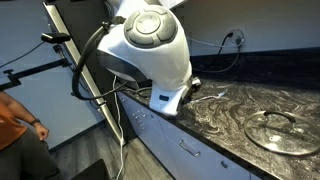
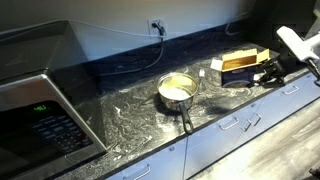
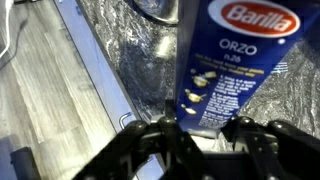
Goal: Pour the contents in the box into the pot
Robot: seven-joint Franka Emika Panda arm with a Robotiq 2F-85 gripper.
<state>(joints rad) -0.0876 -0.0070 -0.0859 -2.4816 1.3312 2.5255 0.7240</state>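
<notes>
The box [image 3: 235, 60] is a dark blue Barilla orzo carton. In the wrist view it fills the space between my two black fingers. My gripper [image 3: 205, 128] is shut on the box's lower part. In an exterior view the box [image 2: 243, 62] is upright at counter height, held by my gripper [image 2: 263, 70], its top end pointing up. The pot [image 2: 177, 90] is shiny silver with a pale inside and stands on the dark marble counter, a short way from the box. Its rim shows at the top of the wrist view [image 3: 158, 8].
A flat glass lid [image 1: 275, 131] lies on the counter. A microwave [image 2: 40, 120] stands at one end. The counter's front edge and white drawers [image 2: 230, 125] run below. A person in orange [image 1: 14, 120] stands nearby. My arm's white body [image 1: 150, 50] blocks much of that exterior view.
</notes>
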